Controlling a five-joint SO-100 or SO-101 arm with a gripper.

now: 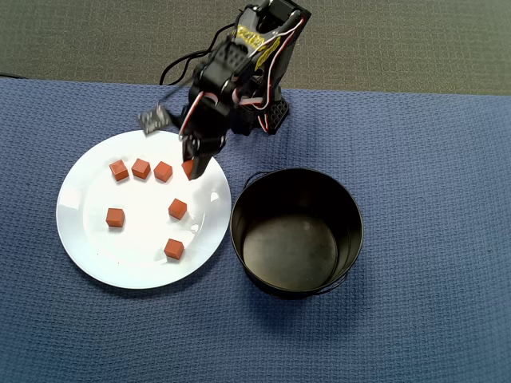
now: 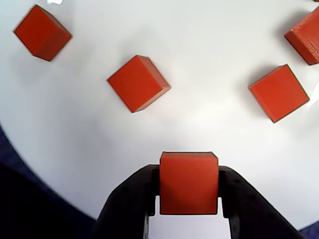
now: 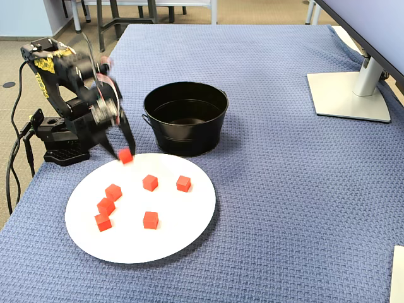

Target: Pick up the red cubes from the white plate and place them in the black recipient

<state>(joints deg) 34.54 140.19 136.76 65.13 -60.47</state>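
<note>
Blue woven cloth [image 3: 297,189] over table. White plate [image 1: 84,239] near cloth's left edge in overhead view, black recipient [image 1: 297,231] just beside it, empty. Gripper [image 2: 189,211] over plate's far rim, fingers clamped on one red cube [image 2: 189,183]. Six more red cubes [image 1: 177,209] loose on plate.

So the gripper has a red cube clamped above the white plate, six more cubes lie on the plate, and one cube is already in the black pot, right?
Not quite: the black pot is empty, as the overhead view shows. The rest holds: the gripper is shut on a red cube above the white plate, with six more cubes on the plate.
</note>
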